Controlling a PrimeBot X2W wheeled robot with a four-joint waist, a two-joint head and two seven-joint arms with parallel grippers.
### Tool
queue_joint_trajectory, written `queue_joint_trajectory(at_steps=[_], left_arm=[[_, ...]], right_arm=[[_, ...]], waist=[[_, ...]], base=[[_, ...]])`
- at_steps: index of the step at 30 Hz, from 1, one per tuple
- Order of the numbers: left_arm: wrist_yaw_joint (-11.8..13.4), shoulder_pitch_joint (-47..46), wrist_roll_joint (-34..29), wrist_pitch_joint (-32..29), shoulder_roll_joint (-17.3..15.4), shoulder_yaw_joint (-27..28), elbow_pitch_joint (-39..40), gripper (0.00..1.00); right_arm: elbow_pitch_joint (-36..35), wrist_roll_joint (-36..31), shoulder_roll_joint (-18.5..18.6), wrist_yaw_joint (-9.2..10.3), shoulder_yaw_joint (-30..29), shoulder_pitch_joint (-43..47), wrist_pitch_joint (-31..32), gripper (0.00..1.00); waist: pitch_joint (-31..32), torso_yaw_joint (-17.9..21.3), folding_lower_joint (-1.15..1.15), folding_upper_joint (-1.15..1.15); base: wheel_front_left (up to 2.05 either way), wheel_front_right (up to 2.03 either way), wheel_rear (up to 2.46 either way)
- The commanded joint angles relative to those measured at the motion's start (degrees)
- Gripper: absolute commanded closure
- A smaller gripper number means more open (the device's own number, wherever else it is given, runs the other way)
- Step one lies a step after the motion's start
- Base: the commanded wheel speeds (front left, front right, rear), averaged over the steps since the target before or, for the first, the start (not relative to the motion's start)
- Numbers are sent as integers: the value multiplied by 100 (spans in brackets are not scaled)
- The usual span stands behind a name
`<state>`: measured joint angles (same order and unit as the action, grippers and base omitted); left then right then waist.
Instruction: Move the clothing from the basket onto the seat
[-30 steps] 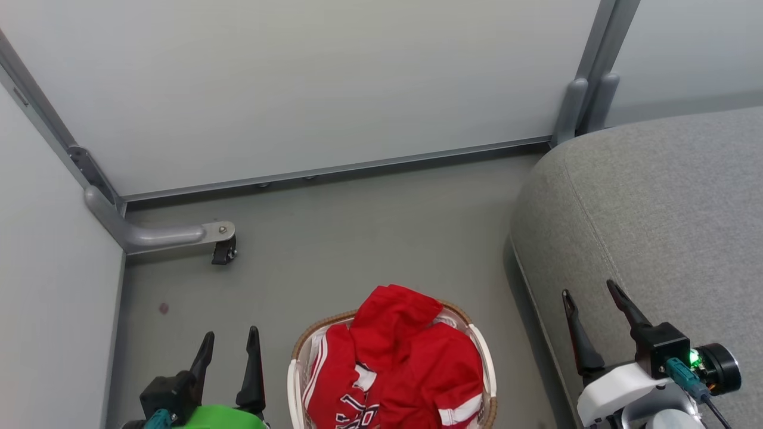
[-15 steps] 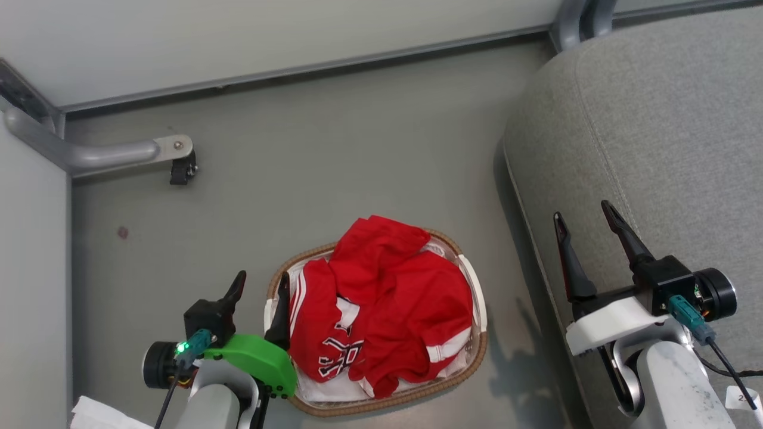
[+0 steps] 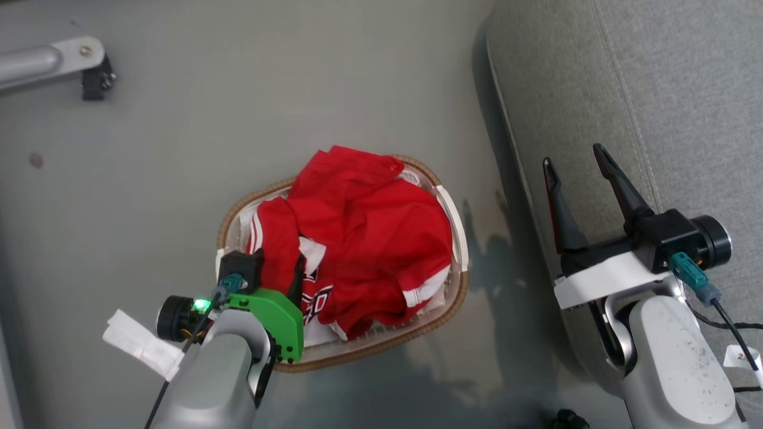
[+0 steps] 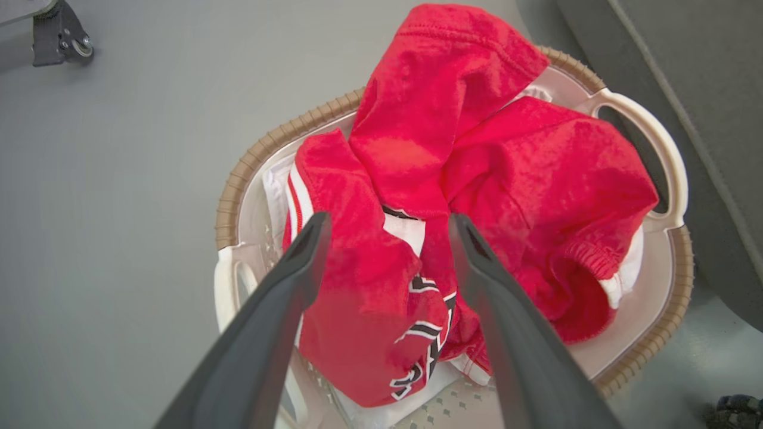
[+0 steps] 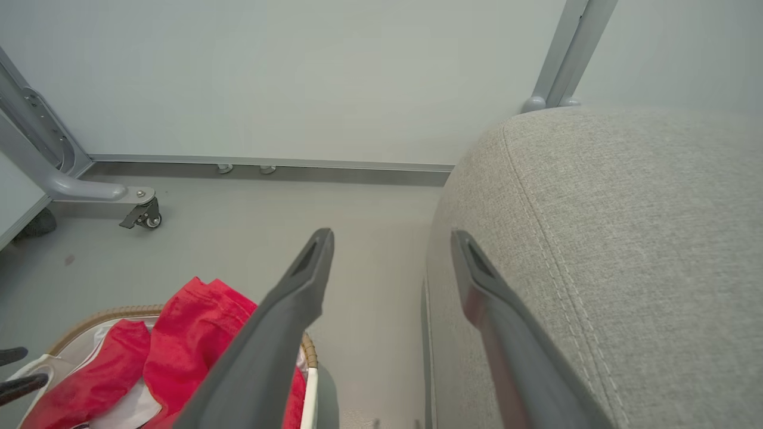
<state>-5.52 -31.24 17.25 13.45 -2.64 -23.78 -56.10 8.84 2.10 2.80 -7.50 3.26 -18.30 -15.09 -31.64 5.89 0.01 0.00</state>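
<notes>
**Left zone.** The grey floor (image 3: 179, 149) carries a black caster (image 3: 95, 68) on a grey frame leg (image 3: 36, 59), well apart from the left end effector (image 3: 277, 262) and on its far left.

**Left end effector.** Fingers spread wide, nothing clamped between them. It is positioned over the left part of the basket (image 3: 453, 208), fingers pointing down into the load. In the left wrist view the two fingers straddle a fold of the numbered garment (image 4: 369, 310). Whether the fingertips touch the fabric cannot be told.

**Basket and load.** The clothing (image 3: 369, 226) lies heaped inside the basket, directly under and to the right of the left end effector. The plain garment (image 3: 411, 238), with its white hem band, lies on the right side of the heap. The white liner (image 4: 277, 196) shows beside the left finger.

**Right end effector.** The right end effector (image 3: 572, 155) is open and empty, fingers well apart. The basket stands on the floor to its left and lower down.

**Right zone.** The seat (image 3: 656, 89) lies below the right end effector and extends to its right. No garment lies on the visible part. A pale partition wall (image 5: 298, 77) stands beyond the fingertips.
</notes>
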Motion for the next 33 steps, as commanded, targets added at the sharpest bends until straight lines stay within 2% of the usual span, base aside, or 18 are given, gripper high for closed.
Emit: queue_joint_trajectory(at_steps=[1,8,19,20,21,22,23,33], left_arm=[[62,-213,73,-55,-44,-46,-134,0],[421,-676,5,-292,-43,-387,-816,0],[737,-1017,22,-640,-44,-566,-1447,0],[784,-1031,41,-675,-44,-570,-1485,9],[793,-1040,55,-696,-44,-581,-1503,27],[810,-1054,85,-731,-42,-594,-1517,70],[804,-1061,105,-750,-42,-610,-1522,98],[649,-885,371,-499,-42,-765,-1365,100]], right_arm=[[-29,74,17,2,20,-118,-12,0],[-71,235,16,2,136,-293,-12,0],[-82,360,17,2,290,-446,-12,0],[-74,373,17,2,308,-452,-12,0],[-68,381,17,2,318,-452,-12,0],[-61,393,17,2,326,-452,-12,0],[-55,400,18,2,329,-454,-12,0],[69,342,18,2,279,-353,-12,0]], waist=[[-554,326,-1,0],[-935,452,-1,0],[-1194,564,-1,0],[-1198,572,-1,0],[-1198,579,-1,0],[-1194,585,-1,0],[-1188,589,-1,0],[-819,526,-1,0]], base=[[0,0,0],[0,0,0],[0,0,0],[0,0,0],[0,0,0],[0,0,0],[0,0,0],[0,0,0]])
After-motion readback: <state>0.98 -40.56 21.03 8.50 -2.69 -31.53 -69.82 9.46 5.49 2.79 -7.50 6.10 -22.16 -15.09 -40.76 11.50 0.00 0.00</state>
